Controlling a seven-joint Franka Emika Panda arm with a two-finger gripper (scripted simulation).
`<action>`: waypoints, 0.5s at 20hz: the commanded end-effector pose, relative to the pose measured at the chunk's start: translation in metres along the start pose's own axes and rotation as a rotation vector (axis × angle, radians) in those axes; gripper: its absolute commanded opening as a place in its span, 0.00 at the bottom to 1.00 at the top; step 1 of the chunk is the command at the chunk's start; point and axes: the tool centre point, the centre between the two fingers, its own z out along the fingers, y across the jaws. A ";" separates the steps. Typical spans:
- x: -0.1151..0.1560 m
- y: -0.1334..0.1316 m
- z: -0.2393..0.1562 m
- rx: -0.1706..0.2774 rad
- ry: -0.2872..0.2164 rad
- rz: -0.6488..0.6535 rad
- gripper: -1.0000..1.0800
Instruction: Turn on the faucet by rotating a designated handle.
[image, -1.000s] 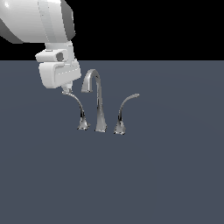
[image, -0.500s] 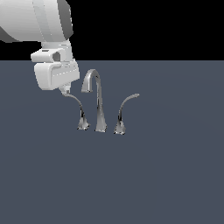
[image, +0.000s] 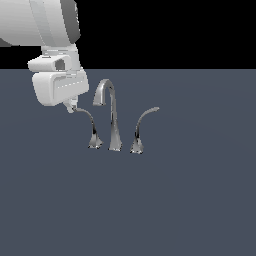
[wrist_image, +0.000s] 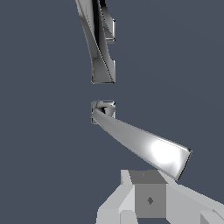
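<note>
Two thin shiny levers stand on either side of the tall hooked spout (image: 112, 115) of the faucet (image: 115, 142), and the handle (image: 89, 125) I want is the one whose tip sweeps out to the exterior view's left. It sits on the flat dark grey floor (image: 190, 200), just beside the spout. My gripper (image: 71, 106) is right at the tip of that handle, maybe touching it. I cannot tell how wide my fingers are open, because my big white hand body hides them, and I cannot see that I have hold of anything. In the wrist view the handle (wrist_image: 140, 144) is a long flat silver bar with a bright spot, close to my grey finger (wrist_image: 148, 194). I think I should push sideways near the tip, slowly, so the smooth slippery metal does not slide off my finger, and keep clear of the spout
</note>
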 end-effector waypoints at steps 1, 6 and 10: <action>0.007 0.004 0.000 -0.003 0.002 0.001 0.00; 0.023 0.012 0.000 -0.005 0.002 0.002 0.00; 0.036 0.018 0.000 -0.007 0.001 0.003 0.00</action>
